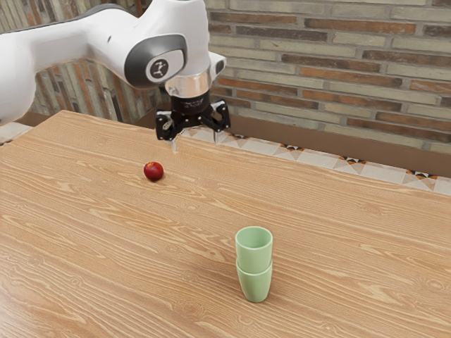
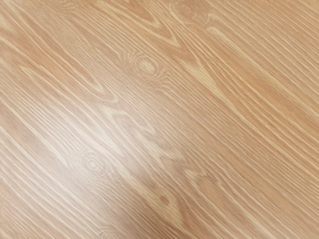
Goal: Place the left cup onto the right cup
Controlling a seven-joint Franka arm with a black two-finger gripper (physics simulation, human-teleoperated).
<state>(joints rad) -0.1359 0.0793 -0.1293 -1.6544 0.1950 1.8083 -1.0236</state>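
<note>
Upper cup (image 1: 254, 248): pale green, handleless, upright, seated in the mouth of the lower cup (image 1: 254, 282). The pair reads as one stack, so the placing looks done.
Handling (judgement): light, stiff and smooth-walled, so likely slippery. The tapered shape means it could slide down out of a loose grip.
Hold point (judgement): across the exposed rim band above the lower cup, with fingers on opposite sides.
Gripper (image 1: 192, 132): fingers spread wide, holding nothing. It is raised, well apart from the lower cup, toward the far table edge.
Apple (image 1: 153, 170): small and red, well apart from the lower cup on the arm's side, nearly below the gripper.
Table (image 1: 352, 232): wood grain, bare around the lower cup. The wrist view shows the same grain (image 2: 159, 119).
Obstructions (judgement): none near the stack. A sideways knock could topple it.
</note>
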